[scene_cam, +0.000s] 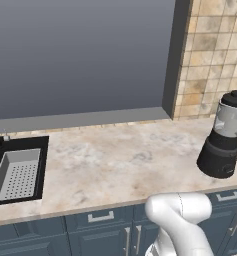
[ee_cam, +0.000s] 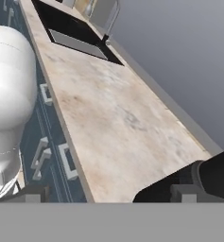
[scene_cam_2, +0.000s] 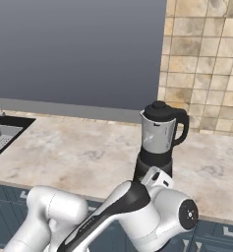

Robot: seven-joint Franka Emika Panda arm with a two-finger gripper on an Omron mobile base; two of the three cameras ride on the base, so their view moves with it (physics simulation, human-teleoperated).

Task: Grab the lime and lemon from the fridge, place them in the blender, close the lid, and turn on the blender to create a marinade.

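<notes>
Sink at left, bare marble surface mid, blender far right with lid seated on its jar. The jar looks rigid, slick and top-heavy; likely best gripped by its black side handle. Hand state: cannot tell.

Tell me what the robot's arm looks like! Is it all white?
Mostly. The arm is made of smooth, rounded, glossy white shells, like fat tubes joined at bulging elbows. A dark black band runs along one joint, and a round black cap with a small white dot sits on its side. No cables show.
</notes>
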